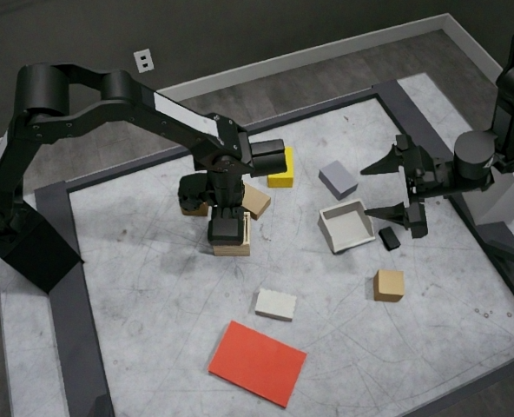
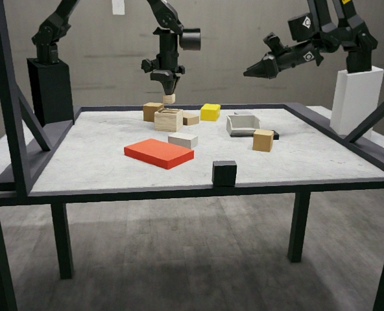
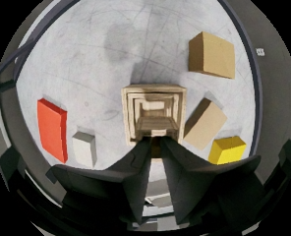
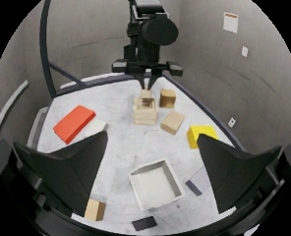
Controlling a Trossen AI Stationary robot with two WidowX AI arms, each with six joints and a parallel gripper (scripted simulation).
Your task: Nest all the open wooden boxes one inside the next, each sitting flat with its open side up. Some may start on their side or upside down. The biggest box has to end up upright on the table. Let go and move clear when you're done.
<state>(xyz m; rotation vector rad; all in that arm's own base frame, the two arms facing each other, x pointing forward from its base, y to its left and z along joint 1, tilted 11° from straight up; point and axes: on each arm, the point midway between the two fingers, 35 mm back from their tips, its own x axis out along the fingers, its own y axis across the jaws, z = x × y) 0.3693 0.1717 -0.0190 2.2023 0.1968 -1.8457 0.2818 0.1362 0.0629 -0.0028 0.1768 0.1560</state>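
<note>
A light wooden open box point(image 1: 233, 246) stands upright left of the table's middle; it also shows in the exterior view point(image 2: 168, 119). The left wrist view shows it from above point(image 3: 153, 112), with a smaller box nested inside. My left gripper point(image 2: 168, 89) points straight down over it and is shut on a small wooden box point(image 2: 168, 98), held a little above the opening. A white open box point(image 1: 345, 224) sits upright to the right. My right gripper point(image 1: 385, 188) is open and empty, hovering high beside the white box.
Behind the wooden box lie a tan block point(image 1: 254, 201), a brown block point(image 1: 196, 211) and a yellow block point(image 1: 280, 172). Elsewhere lie a grey block point(image 1: 337, 178), a tan cube point(image 1: 388, 285), a white block point(image 1: 275, 304), a red slab point(image 1: 257, 362) and a small black piece point(image 1: 388, 237). A black cube point(image 2: 224, 173) sits at the table edge.
</note>
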